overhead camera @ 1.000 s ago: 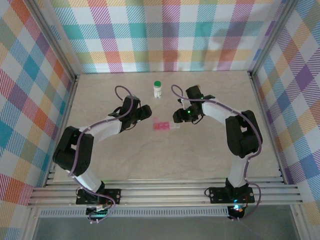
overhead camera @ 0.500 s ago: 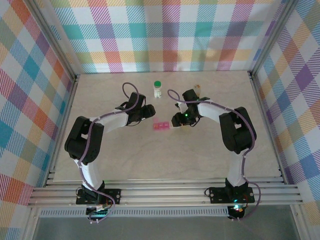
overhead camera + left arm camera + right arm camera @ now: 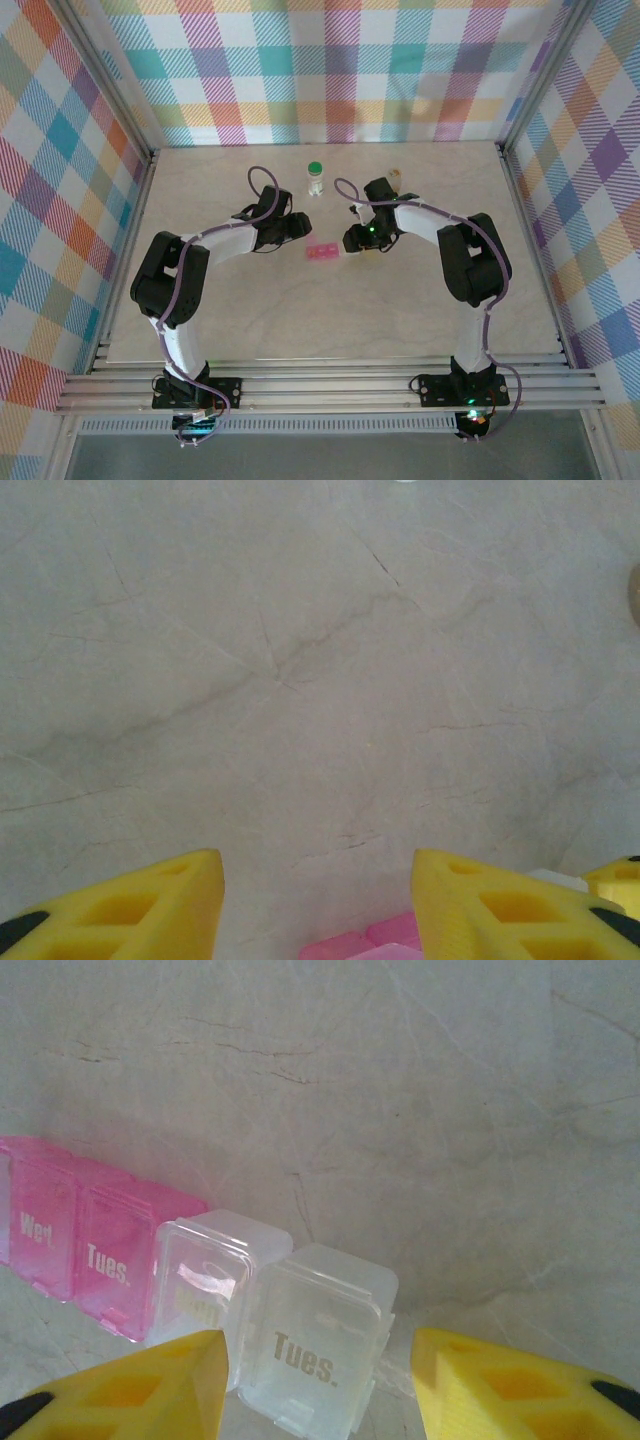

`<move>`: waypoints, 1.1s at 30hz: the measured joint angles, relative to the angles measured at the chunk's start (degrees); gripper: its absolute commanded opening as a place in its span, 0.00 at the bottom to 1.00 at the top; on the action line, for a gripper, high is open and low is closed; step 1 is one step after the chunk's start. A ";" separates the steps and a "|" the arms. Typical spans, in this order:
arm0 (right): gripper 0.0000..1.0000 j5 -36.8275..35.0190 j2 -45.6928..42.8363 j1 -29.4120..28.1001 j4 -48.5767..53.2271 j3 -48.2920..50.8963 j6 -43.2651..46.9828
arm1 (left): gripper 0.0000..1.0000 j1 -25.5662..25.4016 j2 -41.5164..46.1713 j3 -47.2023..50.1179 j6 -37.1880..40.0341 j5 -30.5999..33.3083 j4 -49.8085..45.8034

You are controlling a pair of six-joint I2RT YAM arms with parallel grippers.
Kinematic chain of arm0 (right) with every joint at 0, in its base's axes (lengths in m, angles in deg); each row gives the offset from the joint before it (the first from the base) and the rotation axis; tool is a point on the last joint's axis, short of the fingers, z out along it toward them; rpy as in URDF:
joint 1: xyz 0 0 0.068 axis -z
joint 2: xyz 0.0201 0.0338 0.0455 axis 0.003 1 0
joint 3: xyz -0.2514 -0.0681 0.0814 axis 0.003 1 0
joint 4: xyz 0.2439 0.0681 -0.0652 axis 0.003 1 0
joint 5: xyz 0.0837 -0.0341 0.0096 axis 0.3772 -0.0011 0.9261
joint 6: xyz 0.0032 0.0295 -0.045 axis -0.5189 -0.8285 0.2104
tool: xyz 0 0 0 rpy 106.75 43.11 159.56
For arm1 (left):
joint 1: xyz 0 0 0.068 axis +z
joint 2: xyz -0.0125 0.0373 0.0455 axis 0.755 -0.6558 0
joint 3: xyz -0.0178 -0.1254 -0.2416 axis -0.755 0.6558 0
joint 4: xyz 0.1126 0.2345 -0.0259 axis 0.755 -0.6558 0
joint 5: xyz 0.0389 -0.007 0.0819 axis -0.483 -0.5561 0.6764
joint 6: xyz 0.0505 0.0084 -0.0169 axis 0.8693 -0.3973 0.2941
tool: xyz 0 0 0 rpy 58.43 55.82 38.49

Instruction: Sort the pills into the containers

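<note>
Pale marbled table (image 3: 330, 310) with pill-box strip (image 3: 110, 1240) at centre; left gripper (image 3: 315, 855) and right gripper (image 3: 318, 1332) straddle its opposite ends, jaws apart.

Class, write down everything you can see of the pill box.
The pill box is a short strip of square, lidded compartments in what looks like plastic, pink at one end and clear at the other, with day labels such as "Wed." and "Tues.". It lies flat on the table, its clear end between the open fingers of the right gripper; contact cannot be judged.
</note>
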 measured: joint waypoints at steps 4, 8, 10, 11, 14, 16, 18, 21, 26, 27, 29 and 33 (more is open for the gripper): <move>0.51 -0.02 0.13 0.00 0.04 -0.26 -0.22 | 0.47 -0.11 0.00 0.72 0.24 -0.83 -0.02; 0.51 0.02 0.61 0.00 0.42 -0.94 -0.55 | 0.45 -0.52 0.00 1.77 0.24 -2.01 -0.02; 0.51 0.07 0.74 0.00 0.46 -1.09 -0.85 | 0.44 -0.85 0.02 2.43 0.26 -2.34 0.09; 0.51 0.07 0.76 0.00 0.48 -1.11 -1.09 | 0.44 -0.96 0.02 2.67 0.26 -2.45 0.09; 0.51 0.04 0.79 0.00 0.66 -1.25 -1.62 | 0.44 -1.46 0.17 3.58 0.42 -2.49 0.09; 0.51 0.02 0.85 0.00 0.83 -1.33 -1.75 | 0.43 -1.81 0.48 4.20 0.42 -2.69 0.04; 0.51 0.02 0.92 0.00 0.96 -1.49 -1.88 | 0.43 -2.23 0.94 4.83 0.42 -2.84 0.07; 0.51 0.02 0.94 0.00 1.09 -1.51 -1.92 | 0.43 -2.91 1.97 5.99 0.42 -2.91 0.15; 0.51 0.02 1.01 0.00 1.11 -1.62 -1.92 | 0.43 -3.17 2.71 6.43 0.42 -2.89 0.09; 0.51 0.02 1.01 0.00 1.14 -1.62 -1.95 | 0.43 -3.17 2.71 6.43 0.39 -2.91 0.09; 0.51 0.02 1.01 0.00 1.22 -1.64 -1.95 | 0.42 -3.30 2.71 6.45 0.39 -2.93 0.07; 0.51 0.02 1.05 0.00 1.36 -1.73 -1.95 | 0.40 -3.67 2.71 6.47 0.39 -3.32 0.04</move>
